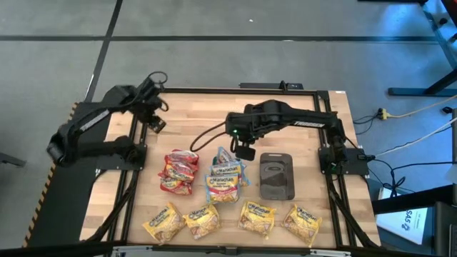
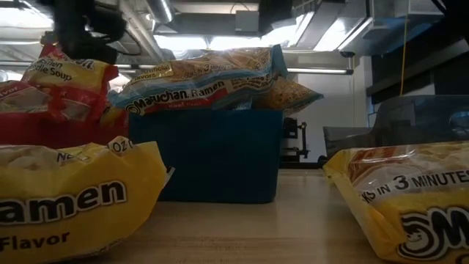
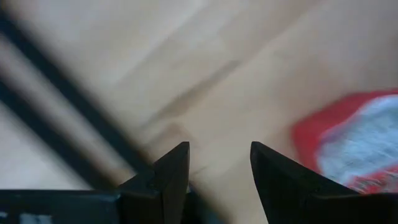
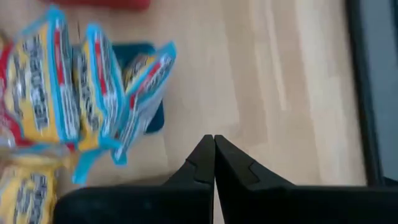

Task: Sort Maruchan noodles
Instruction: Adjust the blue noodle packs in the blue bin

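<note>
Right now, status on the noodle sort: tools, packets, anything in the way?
Left tool open, empty, moving above the table's left part. Right tool shut, empty, above blue-edged packets. Four yellow packets unsorted along the near edge. Grey tray empty; no obstruction.

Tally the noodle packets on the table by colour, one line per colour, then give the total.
Counts from the high view; the stacked piles may hide more.
Red packets: 3, piled on the red tray
Blue-edged packets: 3, piled on the teal tray
Yellow packets: 4, in a row along the near edge
Total: 10 visible
</note>
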Controlling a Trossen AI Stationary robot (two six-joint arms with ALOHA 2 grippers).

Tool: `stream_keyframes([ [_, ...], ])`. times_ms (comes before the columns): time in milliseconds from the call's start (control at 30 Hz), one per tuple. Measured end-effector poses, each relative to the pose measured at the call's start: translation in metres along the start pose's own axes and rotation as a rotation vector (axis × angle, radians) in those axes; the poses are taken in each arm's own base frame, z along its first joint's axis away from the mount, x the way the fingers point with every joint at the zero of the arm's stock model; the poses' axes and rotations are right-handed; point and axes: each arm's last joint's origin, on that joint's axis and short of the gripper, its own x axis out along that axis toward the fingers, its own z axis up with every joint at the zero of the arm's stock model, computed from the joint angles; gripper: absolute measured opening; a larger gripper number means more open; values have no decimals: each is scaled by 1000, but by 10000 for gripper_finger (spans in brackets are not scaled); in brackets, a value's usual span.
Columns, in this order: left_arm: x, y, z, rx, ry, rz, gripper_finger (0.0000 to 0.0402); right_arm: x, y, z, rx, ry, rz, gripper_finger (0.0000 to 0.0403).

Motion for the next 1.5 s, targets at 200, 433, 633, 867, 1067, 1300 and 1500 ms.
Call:
stream_keyframes([
  [200,13,-1,-27,-47,-237,-181,165,-14,-10,-31,19,15,-65,7],
  [433,1,-12,-7,14,-574,-411,165,-7,-17,-81,126,-220,67,7],
  [633,-12,-47,23,37,-638,-728,164,26,-14,-107,151,-384,176,7],
  [867,-26,-109,21,243,-575,-801,159,41,-10,-110,116,-362,235,7],
  [1067,7,-148,17,333,-499,-660,159,42,-10,-111,127,-352,238,7],
  [1300,40,-171,39,346,-536,-608,159,52,-8,-108,222,-321,221,7],
  [1500,69,-179,42,376,-443,-564,159,81,2,-101,221,-207,286,35],
])
